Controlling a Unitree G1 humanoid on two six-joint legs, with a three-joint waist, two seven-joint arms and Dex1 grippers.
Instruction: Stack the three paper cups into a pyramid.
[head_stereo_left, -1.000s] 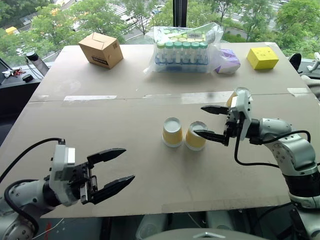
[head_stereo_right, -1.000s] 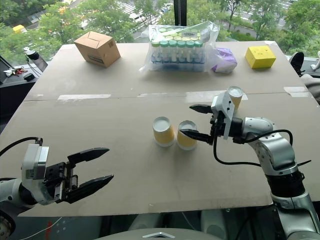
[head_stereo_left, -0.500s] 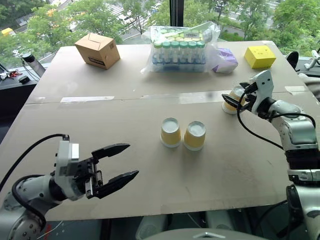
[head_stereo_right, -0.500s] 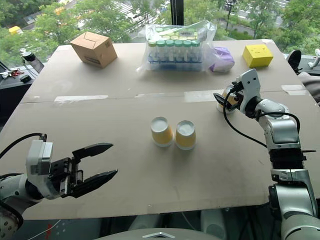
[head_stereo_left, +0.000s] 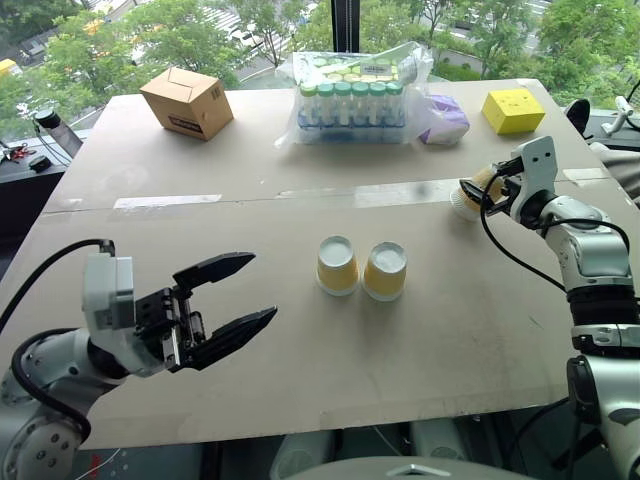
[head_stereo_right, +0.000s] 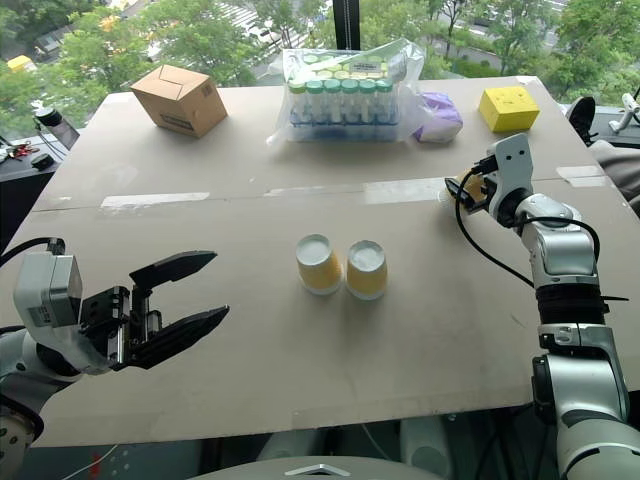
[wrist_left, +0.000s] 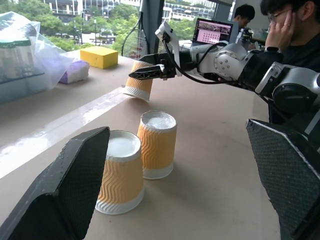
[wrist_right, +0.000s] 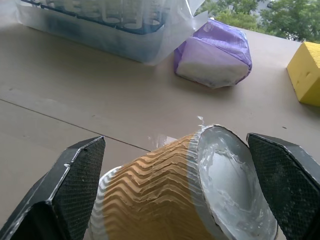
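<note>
Two paper cups (head_stereo_left: 337, 265) (head_stereo_left: 385, 271) stand upside down, side by side and touching, at the middle of the table (head_stereo_left: 300, 200). A third cup (head_stereo_left: 463, 203) sits at the right side, tilted off its rim, its white base (wrist_right: 235, 175) towards the wrist camera. My right gripper (head_stereo_left: 474, 192) is open, with one finger (wrist_right: 75, 185) on each side of this cup. My left gripper (head_stereo_left: 262, 288) hangs open and empty over the near left of the table, pointing at the two middle cups (wrist_left: 122, 172) (wrist_left: 156, 145).
At the far edge stand a brown cardboard box (head_stereo_left: 193, 101), a clear bag of green-capped vials (head_stereo_left: 355, 100), a purple packet (head_stereo_left: 443, 120) and a yellow box (head_stereo_left: 514, 110). A person (wrist_left: 295, 25) sits beyond the table's right side.
My right gripper swung away from the two middle cups, right and outward, to straddle the third cup, which now leans. My left gripper rose a little, still open.
</note>
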